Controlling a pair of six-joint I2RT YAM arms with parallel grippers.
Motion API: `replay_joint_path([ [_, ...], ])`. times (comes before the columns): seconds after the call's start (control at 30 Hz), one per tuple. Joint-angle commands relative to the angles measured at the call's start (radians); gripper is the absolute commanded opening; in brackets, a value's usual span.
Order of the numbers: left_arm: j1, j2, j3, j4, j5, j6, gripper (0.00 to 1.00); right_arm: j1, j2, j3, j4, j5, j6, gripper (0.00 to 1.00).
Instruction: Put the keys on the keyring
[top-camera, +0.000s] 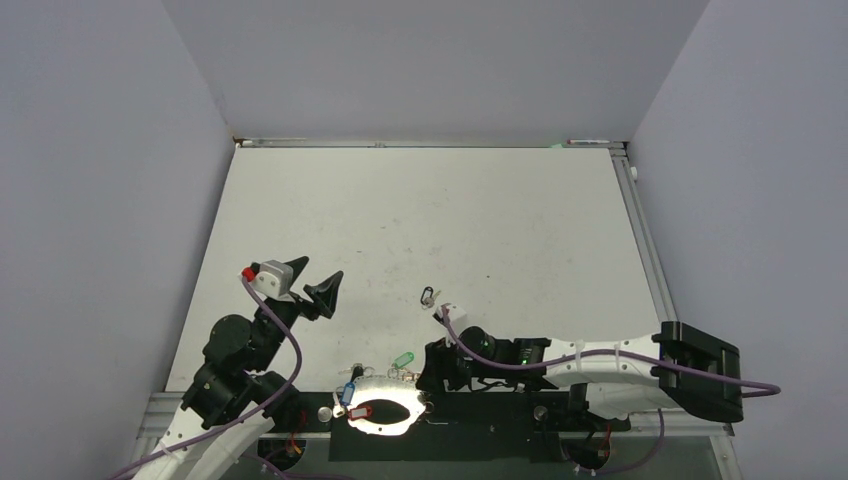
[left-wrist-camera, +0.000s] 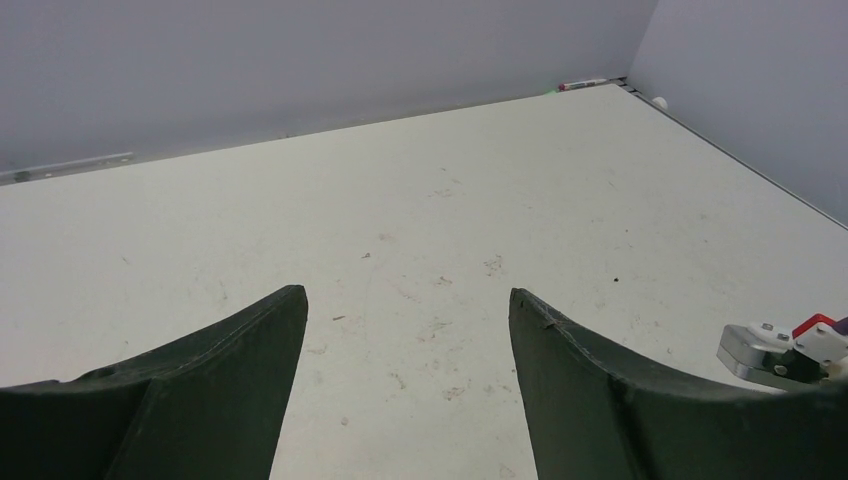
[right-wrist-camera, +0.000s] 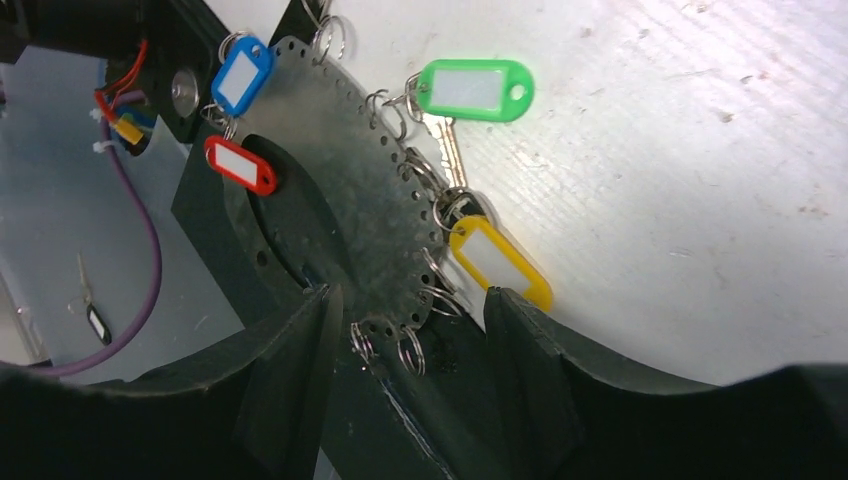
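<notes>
Hovering at the near table edge, the right gripper (right-wrist-camera: 410, 298) has its claw released, fingers spread either side of the keyring's rim without pinching it. The keyring (right-wrist-camera: 340, 190), a flat grey perforated loop, lies partly on the white table (top-camera: 420, 220) and partly on the black mounting plate (right-wrist-camera: 215, 215) between the arm bases. The green key (right-wrist-camera: 472, 90), yellow key (right-wrist-camera: 500, 262), blue key (right-wrist-camera: 242, 76) and red key (right-wrist-camera: 240, 165) sit at its rim on small split rings. The silvery key (top-camera: 428, 296) on its black clip lies apart, farther out on the table. The left gripper (left-wrist-camera: 405, 292) is raised and released, grasping nothing.
</notes>
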Motion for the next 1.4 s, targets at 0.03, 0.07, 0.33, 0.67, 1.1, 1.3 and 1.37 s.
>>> replay_joint_path([
  [0.03, 0.005, -0.010, 0.000, 0.009, 0.007, 0.008, 0.71, 0.005, 0.027, -0.034, 0.168, -0.084, -0.039, 0.55],
  [0.07, 0.005, -0.010, 0.000, 0.008, 0.007, 0.008, 0.71, 0.005, 0.035, -0.039, 0.179, -0.090, -0.042, 0.55],
  [0.33, 0.005, -0.013, -0.002, 0.006, 0.004, 0.011, 0.71, 0.035, 0.111, -0.045, 0.202, -0.104, -0.024, 0.55],
  [0.67, 0.005, -0.015, 0.000, 0.004, -0.004, 0.012, 0.71, 0.178, 0.003, -0.039, 0.032, 0.087, 0.154, 0.55],
  [1.1, 0.008, -0.026, -0.003, 0.002, 0.007, 0.009, 0.71, 0.241, 0.055, -0.092, 0.113, 0.218, 0.282, 0.49],
  [1.3, 0.008, -0.034, -0.004, 0.002, 0.003, 0.011, 0.71, 0.241, 0.115, -0.082, 0.154, 0.204, 0.284, 0.34],
  [1.37, 0.008, -0.034, -0.005, 0.002, 0.003, 0.011, 0.71, 0.243, 0.129, -0.075, 0.152, 0.200, 0.285, 0.28],
])
